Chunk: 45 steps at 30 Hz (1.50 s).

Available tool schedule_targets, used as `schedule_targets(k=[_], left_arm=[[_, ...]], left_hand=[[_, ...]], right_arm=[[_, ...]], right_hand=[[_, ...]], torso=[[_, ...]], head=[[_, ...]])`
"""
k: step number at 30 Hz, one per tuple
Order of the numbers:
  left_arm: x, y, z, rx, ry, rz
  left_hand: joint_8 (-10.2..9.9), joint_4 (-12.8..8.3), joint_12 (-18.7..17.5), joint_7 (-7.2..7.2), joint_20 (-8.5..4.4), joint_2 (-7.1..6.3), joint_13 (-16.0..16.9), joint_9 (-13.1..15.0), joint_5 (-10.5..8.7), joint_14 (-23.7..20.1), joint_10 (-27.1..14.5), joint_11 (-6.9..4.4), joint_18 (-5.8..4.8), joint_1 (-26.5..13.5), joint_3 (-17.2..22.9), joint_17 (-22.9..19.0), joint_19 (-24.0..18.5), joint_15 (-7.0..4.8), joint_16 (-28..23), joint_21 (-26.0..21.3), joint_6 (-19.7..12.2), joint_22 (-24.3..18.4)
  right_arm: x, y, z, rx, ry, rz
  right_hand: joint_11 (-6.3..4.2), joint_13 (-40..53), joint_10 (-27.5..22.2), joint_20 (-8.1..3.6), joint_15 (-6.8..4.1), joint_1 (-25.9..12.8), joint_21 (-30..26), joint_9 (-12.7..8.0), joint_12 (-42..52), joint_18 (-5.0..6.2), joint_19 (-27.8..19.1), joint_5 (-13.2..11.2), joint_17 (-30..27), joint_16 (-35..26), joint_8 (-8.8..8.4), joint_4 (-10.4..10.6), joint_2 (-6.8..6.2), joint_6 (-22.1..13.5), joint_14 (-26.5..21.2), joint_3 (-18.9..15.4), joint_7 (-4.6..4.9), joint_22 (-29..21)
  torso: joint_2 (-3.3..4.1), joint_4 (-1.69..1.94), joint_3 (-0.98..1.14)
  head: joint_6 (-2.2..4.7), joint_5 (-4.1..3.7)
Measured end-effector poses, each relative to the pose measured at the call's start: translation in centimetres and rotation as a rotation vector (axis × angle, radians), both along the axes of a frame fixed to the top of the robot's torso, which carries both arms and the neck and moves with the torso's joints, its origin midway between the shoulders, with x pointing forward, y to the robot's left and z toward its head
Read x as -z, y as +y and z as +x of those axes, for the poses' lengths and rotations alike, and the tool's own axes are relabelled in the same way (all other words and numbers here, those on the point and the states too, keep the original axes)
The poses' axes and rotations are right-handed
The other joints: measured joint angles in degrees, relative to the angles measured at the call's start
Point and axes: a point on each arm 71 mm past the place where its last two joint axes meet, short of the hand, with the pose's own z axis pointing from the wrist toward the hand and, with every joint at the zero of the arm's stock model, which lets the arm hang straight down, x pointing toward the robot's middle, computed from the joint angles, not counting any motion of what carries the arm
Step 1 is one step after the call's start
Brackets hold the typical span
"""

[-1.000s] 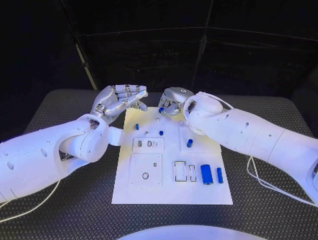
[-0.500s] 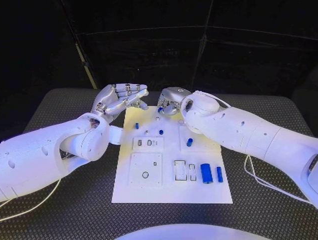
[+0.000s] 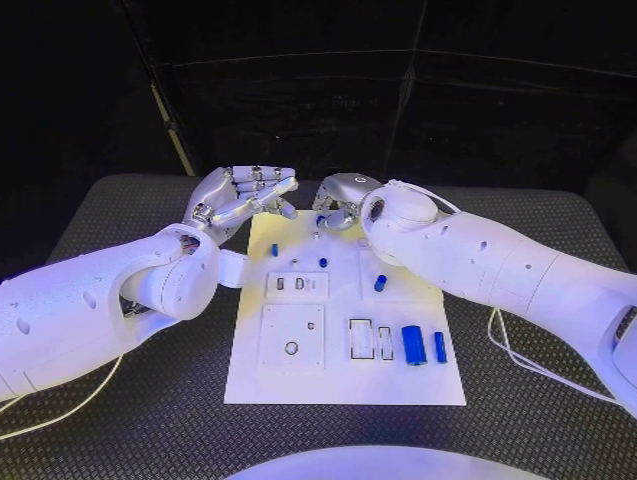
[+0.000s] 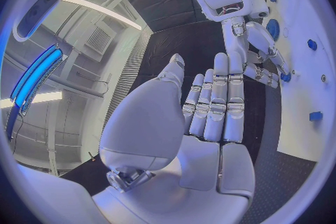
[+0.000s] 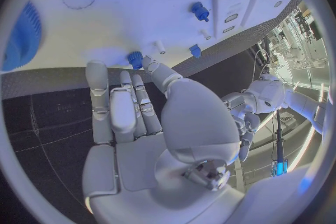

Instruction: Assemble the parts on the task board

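Observation:
The white task board (image 3: 344,385) lies mid-table. My right hand (image 3: 344,203) is at its far edge, thumb and fingers opening around a small blue part (image 5: 134,59), which also shows in the left wrist view (image 4: 285,77). My left hand (image 3: 243,200) hovers just left of the board's far corner, palm inward, fingers together, holding nothing. Two small blue pegs (image 3: 274,250) (image 3: 323,264) stand on the far half. A short blue piece (image 3: 380,285) lies at mid-right. A thick blue cylinder (image 3: 413,347) and a slimmer one (image 3: 439,348) lie near the front right.
White inset blocks (image 3: 298,286) (image 3: 292,340) and rectangular slots (image 3: 361,340) sit in the board's near half. A ribbed blue disc (image 5: 28,33) lies on the board beside my right hand. A white cable (image 3: 527,365) trails on the black table (image 3: 131,420) under my right arm.
My right hand has edged slightly left at the board's far edge, still at the small blue part. The left hand has barely moved.

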Motion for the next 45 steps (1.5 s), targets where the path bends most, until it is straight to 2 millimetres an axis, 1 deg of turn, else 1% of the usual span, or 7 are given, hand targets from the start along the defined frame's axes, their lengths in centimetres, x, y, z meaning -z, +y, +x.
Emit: schedule_targets(k=[9,14,21,26,32,37,45], left_arm=[[0.0,0.4,0.0,0.0,0.005,0.004],[0.0,0.4,-0.2,0.006,0.007,0.004],[-0.1,0.4,-0.2,0.005,0.008,0.003],[0.0,0.4,-0.2,0.005,0.009,0.002],[0.0,0.3,-0.1,0.005,0.011,0.001],[0.1,0.3,0.0,0.003,0.012,0.001],[0.1,0.3,0.0,0.002,0.012,0.001]], left_hand=[[0.0,0.0,0.0,0.0,0.0,0.0,0.0,0.0,0.0,0.0,0.0,0.0,-0.02,0.0,0.0,0.1,0.0,0.04,0.0,0.0,0.0,0.0],[0.0,0.0,0.0,0.0,0.0,0.0,0.0,0.0,0.0,0.0,0.0,0.0,-0.03,0.0,0.0,0.1,0.0,0.04,0.0,0.0,0.0,0.0],[0.0,0.0,-0.2,0.0,0.0,0.0,0.0,0.0,0.0,-0.3,0.0,0.0,-0.02,0.0,0.0,0.1,0.0,-0.18,0.0,0.0,0.0,0.0],[0.0,0.0,-0.2,0.0,0.0,0.0,0.0,0.0,0.0,-0.3,0.0,0.0,-0.02,0.0,0.0,0.1,0.0,-0.18,0.0,0.0,0.0,0.0],[0.0,0.0,-0.2,0.0,0.0,0.0,0.0,0.0,0.0,-0.3,0.0,0.0,-0.02,0.0,0.0,0.1,0.0,-0.18,0.0,0.0,0.0,0.0],[0.0,0.0,-0.2,0.0,0.0,0.0,0.0,0.0,0.0,-0.2,0.0,0.0,-0.02,0.0,0.0,0.1,0.0,-0.18,0.0,0.0,0.0,0.0],[0.0,0.0,-0.2,0.0,0.0,0.0,0.0,0.0,0.0,-0.2,0.0,0.0,-0.02,0.0,0.0,0.1,0.0,-0.17,0.0,0.0,0.0,0.0]], right_arm=[[-1.3,-2.5,-1.0,-0.01,-0.05,0.029],[-2.4,-6.4,-1.9,0.019,-0.078,0.068],[-2.6,-11.6,-2.1,0.125,-0.029,0.103],[-2.1,-13.5,-1.9,0.195,0.033,0.113],[-1.4,-13.9,-1.4,0.237,0.095,0.108],[-0.8,-13.4,-1.0,0.249,0.136,0.101],[-0.3,-12.6,-0.7,0.247,0.176,0.083]], right_hand=[[-0.29,0.2,0.8,0.0,0.0,0.2,0.0,0.4,1.8,0.01,0.0,1.3,-0.8,-0.5,0.4,0.8,-0.22,1.0,0.0,-0.8,0.46,0.0],[-0.84,0.9,6.6,-0.58,0.0,0.2,1.0,0.6,4.7,0.01,1.7,1.7,1.2,0.5,1.21,2.1,-0.23,3.7,0.0,-0.9,0.69,2.2],[-3.99,6.9,20.5,-2.74,-2.63,-1.5,4.6,0.4,13.7,-0.95,5.9,7.2,9.7,5.1,0.83,4.8,-5.02,1.8,0.1,-5.7,-1.26,8.3],[-3.96,34.5,19.5,-2.85,-3.01,2.8,7.5,0.5,40.1,-1.82,8.7,7.2,17.0,9.7,2.0,12.5,-4.73,-0.9,0.1,-17.9,-1.47,13.2],[-2.96,56.4,18.3,-2.35,-2.36,8.2,8.3,0.5,59.9,-1.81,9.3,7.0,17.2,11.0,4.75,23.2,-5.69,-3.4,0.1,-23.6,-0.52,14.9],[-2.87,62.0,19.3,-2.35,-1.95,9.7,8.6,0.5,64.7,-1.81,9.3,7.0,17.2,11.4,5.87,26.2,-5.73,-3.9,0.1,-24.4,-0.37,15.2],[-2.76,66.8,21.0,-2.14,-1.95,11.1,9.2,0.6,69.1,-1.8,9.5,8.2,17.2,11.9,7.14,26.5,-4.46,-4.1,0.1,-24.4,-0.23,16.0]], torso=[[-0.08,-0.26,0.1],[-0.26,-0.71,0.37],[-0.43,-1.48,0.77],[-0.43,-1.59,0.87],[-0.34,-1.58,0.85],[-0.22,-1.47,0.82],[-0.18,-1.41,0.84]], head=[[0.36,-0.02],[0.72,0.02],[1.25,-0.38],[1.46,-0.94],[1.35,-1.14],[1.21,-1.16],[0.86,-1.03]])
